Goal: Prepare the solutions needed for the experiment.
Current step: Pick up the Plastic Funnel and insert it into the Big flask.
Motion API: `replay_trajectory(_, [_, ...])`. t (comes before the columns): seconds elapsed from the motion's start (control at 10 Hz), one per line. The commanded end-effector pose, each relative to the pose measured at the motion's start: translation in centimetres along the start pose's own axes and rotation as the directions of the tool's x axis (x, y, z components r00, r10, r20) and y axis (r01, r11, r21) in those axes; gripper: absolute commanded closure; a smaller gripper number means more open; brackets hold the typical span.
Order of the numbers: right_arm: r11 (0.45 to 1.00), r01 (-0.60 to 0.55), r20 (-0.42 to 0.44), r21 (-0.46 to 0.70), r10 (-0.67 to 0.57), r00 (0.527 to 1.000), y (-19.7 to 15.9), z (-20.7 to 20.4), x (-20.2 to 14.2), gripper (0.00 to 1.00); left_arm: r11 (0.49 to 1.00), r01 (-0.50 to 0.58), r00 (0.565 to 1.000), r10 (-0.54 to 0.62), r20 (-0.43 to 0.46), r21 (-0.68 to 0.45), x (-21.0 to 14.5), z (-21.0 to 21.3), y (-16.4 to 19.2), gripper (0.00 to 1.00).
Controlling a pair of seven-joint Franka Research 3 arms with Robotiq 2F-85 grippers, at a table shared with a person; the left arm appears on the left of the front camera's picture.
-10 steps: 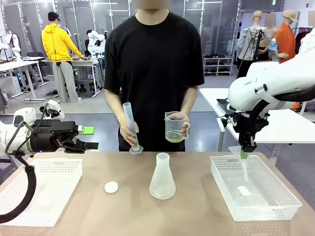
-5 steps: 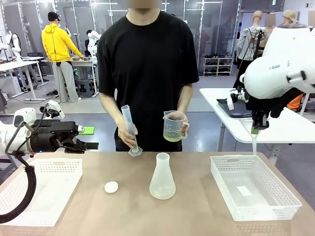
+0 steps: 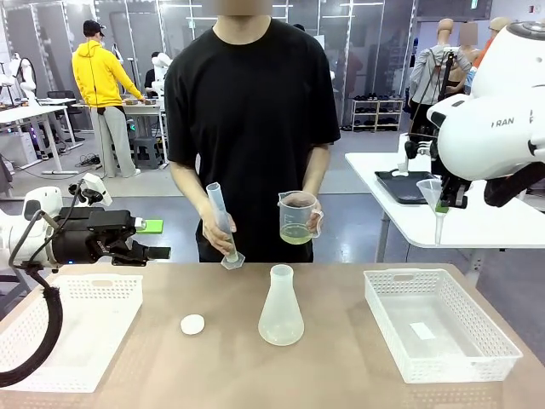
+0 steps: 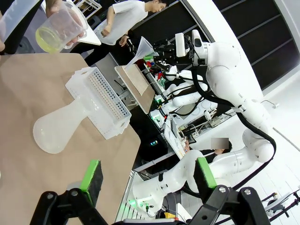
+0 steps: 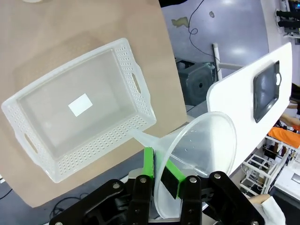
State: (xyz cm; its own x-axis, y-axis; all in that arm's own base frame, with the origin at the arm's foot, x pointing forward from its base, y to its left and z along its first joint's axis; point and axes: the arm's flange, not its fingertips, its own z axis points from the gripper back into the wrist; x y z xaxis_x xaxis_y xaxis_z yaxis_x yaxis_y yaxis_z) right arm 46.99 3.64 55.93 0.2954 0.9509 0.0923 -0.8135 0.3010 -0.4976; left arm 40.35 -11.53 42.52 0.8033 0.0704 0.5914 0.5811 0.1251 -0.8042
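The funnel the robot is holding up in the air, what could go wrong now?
The right pincer pinches the funnel only by its thin wall, so it might slip and fall. The flask stands free with a narrow neck; a clumsy lowering of the funnel could tip it. The person holds the beaker of solutions in mid-air, so a bump could spill it.
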Motion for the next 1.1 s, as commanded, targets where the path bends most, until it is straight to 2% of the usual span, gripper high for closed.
replay_trajectory(0.0, [1.000, -0.009, -0.002, 0.012, 0.009, 1.000, -0.3, 0.2, -0.1, 1.00, 1.000, -0.008, 1.000, 0.008, 0.011, -0.020, 0.1, -0.1, -0.1, 0.00])
replay_trajectory(0.3, [1.000, -0.009, -0.002, 0.012, 0.009, 1.000, -0.3, 0.2, -0.1, 1.00, 1.000, -0.008, 1.000, 0.008, 0.011, -0.020, 0.1, -0.1, -0.1, 0.00])
replay_trajectory(0.4, [1.000, -0.001, 0.006, 0.009, 0.001, 1.000, 0.0, 0.0, -0.1, 0.93, 1.000, -0.008, 1.000, 0.008, 0.011, -0.020, 0.1, -0.1, -0.1, 0.00])
replay_trajectory(0.5, [0.990, -0.125, 0.089, -0.069, 0.131, 0.987, 0.4, 0.5, 2.1, 0.93, 1.000, -0.008, 1.000, 0.008, 0.011, -0.020, 0.1, -0.1, -0.1, 0.00])
replay_trajectory(0.8, [0.925, -0.329, 0.232, -0.191, 0.368, 0.900, 2.6, 3.9, 8.6, 0.93, 1.000, -0.008, 1.000, 0.008, 0.011, -0.020, 0.1, -0.1, -0.1, 0.00])
replay_trajectory(1.0, [0.873, -0.427, 0.325, -0.236, 0.485, 0.812, 4.4, 5.5, 12.5, 0.93, 1.000, -0.008, 1.000, 0.008, 0.011, -0.020, 0.1, -0.1, -0.1, 0.00])
